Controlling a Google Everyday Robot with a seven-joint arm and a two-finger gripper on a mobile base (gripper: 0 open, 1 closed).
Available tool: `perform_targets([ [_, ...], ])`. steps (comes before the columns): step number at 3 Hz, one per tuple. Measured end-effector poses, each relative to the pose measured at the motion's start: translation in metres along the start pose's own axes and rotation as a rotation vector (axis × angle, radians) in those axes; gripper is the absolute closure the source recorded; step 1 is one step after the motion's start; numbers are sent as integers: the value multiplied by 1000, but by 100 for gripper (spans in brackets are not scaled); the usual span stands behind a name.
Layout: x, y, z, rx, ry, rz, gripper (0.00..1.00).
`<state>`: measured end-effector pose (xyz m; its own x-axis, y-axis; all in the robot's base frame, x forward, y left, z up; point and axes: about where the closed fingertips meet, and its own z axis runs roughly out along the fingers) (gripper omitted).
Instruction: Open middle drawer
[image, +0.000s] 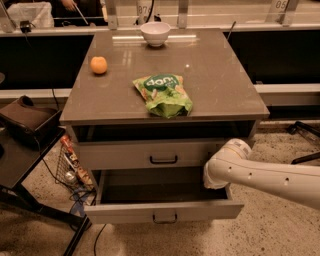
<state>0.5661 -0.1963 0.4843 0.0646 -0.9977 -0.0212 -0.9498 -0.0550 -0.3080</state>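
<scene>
Step in hand, as judged: approach. Middle drawer (120, 154) looks shut, not yet pulled out. Tool (214, 175) sits at end of white arm (270, 177), by right end of drawer front, above bottom drawer (125, 212), which stands pulled out. Tool is shut; cannot tell whether it holds anything. Next move likely calls for shifting left to black handle (163, 160) at centre of front, gripping, then pulling straight out. Drawer is wide, pale grey-beige, with flat front, set just under table (215, 85) top.
</scene>
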Motion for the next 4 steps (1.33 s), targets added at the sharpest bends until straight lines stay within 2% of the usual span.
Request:
perform_targets([
  [1,-1,37,30,-18,-77,30,100],
  [2,-2,38,34,-26,-81,35,100],
  [3,3,60,51,-91,-97,65,100],
  [4,3,60,50,-92,-97,65,100],
])
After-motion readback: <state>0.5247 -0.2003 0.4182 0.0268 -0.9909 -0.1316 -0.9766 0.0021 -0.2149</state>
